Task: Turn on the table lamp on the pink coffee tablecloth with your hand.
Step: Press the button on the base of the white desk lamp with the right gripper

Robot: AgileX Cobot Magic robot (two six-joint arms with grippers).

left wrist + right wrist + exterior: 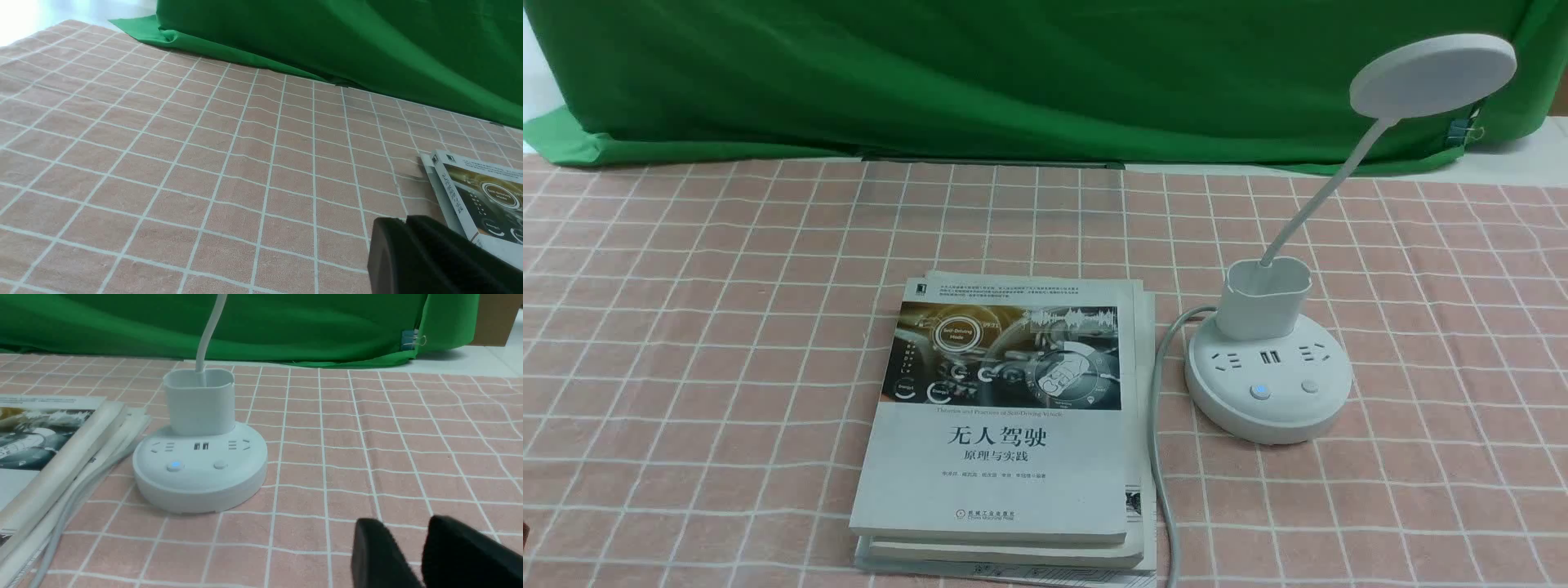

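Spread before a green backdrop (1013,73) is the pink coffee tablecloth (686,327). Leftmost, only tips of the left gripper (406,228) are shown, pressed together. Stacked books (1005,457) are laid centrally, lower volumes mostly covered; a grey cord (1160,457) is cut off at the near edge. Rightward the table lamp (1267,384) is stood, one button (1260,391) lit blue. The right gripper (425,539), cropped, is slightly parted, empty, well short of its base
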